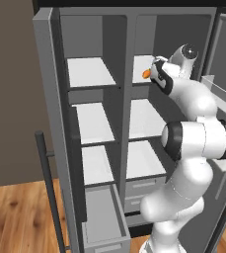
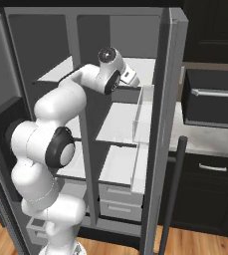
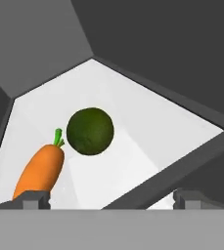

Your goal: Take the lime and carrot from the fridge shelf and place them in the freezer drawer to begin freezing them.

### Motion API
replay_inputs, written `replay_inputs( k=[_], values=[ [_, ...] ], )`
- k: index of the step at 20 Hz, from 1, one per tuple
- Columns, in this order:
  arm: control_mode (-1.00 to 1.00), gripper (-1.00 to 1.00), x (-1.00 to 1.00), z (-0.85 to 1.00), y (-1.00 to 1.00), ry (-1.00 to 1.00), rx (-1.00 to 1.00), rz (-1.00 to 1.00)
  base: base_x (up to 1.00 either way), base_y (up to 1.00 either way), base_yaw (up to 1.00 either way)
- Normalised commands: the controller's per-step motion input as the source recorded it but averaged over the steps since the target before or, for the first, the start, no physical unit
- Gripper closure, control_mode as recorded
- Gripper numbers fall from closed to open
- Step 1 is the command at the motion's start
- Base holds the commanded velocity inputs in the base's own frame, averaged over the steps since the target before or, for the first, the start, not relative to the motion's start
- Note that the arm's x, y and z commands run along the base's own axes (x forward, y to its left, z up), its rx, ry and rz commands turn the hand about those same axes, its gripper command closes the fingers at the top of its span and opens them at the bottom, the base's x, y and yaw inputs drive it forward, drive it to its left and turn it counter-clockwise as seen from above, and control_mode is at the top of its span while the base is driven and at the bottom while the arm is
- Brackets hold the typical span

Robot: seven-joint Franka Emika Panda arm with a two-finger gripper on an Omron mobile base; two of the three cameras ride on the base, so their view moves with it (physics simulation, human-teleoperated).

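- Fingers (image 3: 111,197) spread wide, empty, at the top right fridge shelf (image 3: 147,122).
- Lime (image 3: 90,131) straight ahead; carrot (image 3: 40,169) beside it, left, lengthwise toward left finger.

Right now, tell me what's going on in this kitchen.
The white robot arm is reaching into the open fridge, its gripper open and empty over the top right shelf. A lime and a carrot lie there side by side, neither picked up yet. Down at the bottom left, the freezer drawer is already pulled out, waiting for them.
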Motion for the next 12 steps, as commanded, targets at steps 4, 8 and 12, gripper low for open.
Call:
replay_inputs(
  k=[4,8,12],
  values=[
    [-1.0,-1.0,0.51,-0.02,0.0,0.09,0.03,0.0,0.0,0.0,0.0],
    [-1.0,-1.0,0.54,-0.13,0.0,0.08,0.0,0.0,0.0,0.0,0.0],
    [-1.0,-1.0,0.51,-0.3,0.0,0.04,0.0,0.0,0.0,0.0,0.0]
  ],
)
